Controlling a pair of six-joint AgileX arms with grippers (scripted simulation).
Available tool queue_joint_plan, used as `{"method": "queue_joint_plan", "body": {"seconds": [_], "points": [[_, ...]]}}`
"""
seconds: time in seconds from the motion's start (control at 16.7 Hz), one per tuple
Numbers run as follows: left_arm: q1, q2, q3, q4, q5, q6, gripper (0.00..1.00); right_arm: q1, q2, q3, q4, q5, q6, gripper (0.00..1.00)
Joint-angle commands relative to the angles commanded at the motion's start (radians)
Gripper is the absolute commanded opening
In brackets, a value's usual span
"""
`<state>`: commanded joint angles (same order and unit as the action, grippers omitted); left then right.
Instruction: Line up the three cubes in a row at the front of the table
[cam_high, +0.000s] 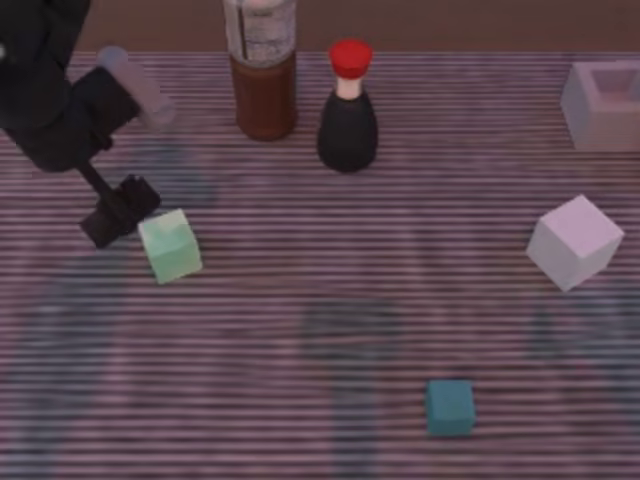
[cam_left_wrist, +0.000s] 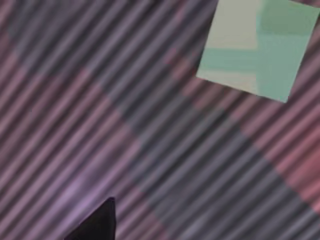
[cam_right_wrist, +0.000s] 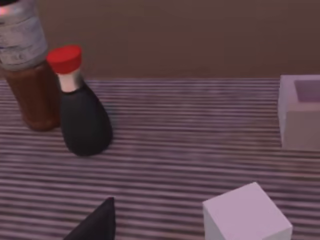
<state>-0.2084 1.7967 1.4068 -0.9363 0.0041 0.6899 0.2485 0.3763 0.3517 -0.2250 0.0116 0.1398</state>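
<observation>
The mint-green cube (cam_high: 170, 246) rests on the striped table (cam_high: 330, 290) at the left, slightly turned. My left gripper (cam_high: 120, 212) hovers just to its upper left, open and empty, apart from the cube. In the left wrist view that cube (cam_left_wrist: 255, 47) is ahead of one dark fingertip (cam_left_wrist: 102, 222). The lilac-white cube (cam_high: 574, 242) sits at the right, and the small teal-blue cube (cam_high: 450, 407) lies near the front, right of centre. My right arm is out of the top view. Its wrist view shows one fingertip (cam_right_wrist: 100, 222) and the lilac-white cube (cam_right_wrist: 247, 215) close by.
A brown sauce bottle (cam_high: 262, 75) and a black bottle with a red cap (cam_high: 348, 110) stand at the back centre. A pale lilac hollow square block (cam_high: 605, 100) sits at the back right corner.
</observation>
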Motion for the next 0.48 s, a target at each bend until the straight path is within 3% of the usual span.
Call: {"method": "queue_joint_plan", "body": {"seconds": [0.24,0.48], "points": [[-0.034,0.283,0.243,-0.144,-0.001,0.114,1.0,-0.146,-0.247,-0.227,0.142,-0.007,-0.092,1.0],[-0.051,0.409,0.377,-0.211,-0.001,0.174,1.0,-0.232,-0.368,-0.343,0.219,-0.011,-0.137,1.0]]}}
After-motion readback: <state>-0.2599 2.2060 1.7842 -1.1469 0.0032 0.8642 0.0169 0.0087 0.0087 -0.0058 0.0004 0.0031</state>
